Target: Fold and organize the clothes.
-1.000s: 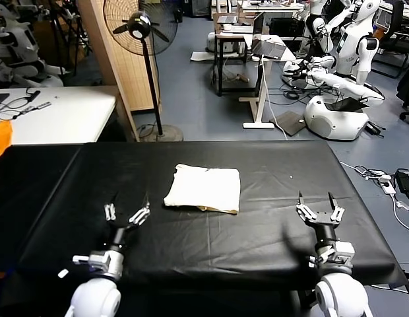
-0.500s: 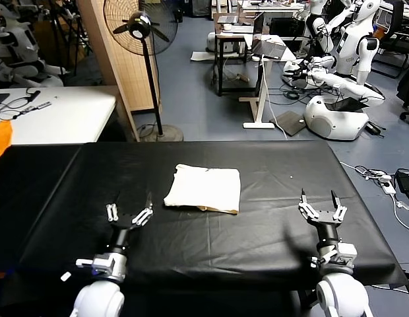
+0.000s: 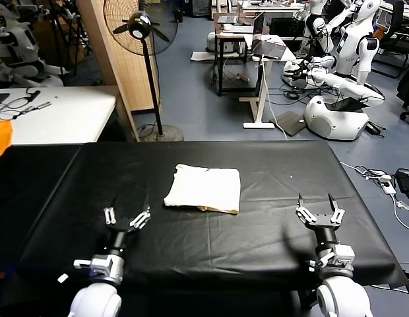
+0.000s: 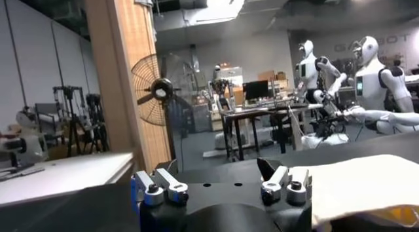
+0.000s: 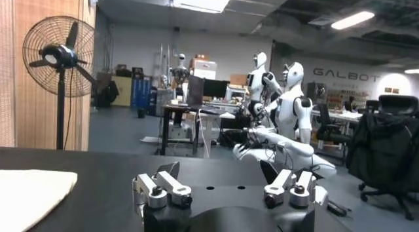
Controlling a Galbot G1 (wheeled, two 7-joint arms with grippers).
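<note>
The shirt is seen lying folded into a flat, roughly rectangular pad on the black table cover, about mid-table and slightly toward the far edge. Its near edge is angled a little, with the near right corner showing a darker fold line. Nothing is touching it.

The left gripper is held well above the cover near the front edge, on the near left side of the shirt and clear of it. Its fingers are spread apart and nothing is held between them. In the left wrist view the same gripper is seen splayed, with the shirt lying just beyond one finger.

The right gripper is positioned near the front right part of the table, well apart from the shirt. Its fingers are spread too, nothing gripped. In the right wrist view, the gripper is seen released, with a corner of the shirt off to one side on the cover.

An orange cloth is visible at the far left edge, off the black cover. A standing fan is seen behind the table.
</note>
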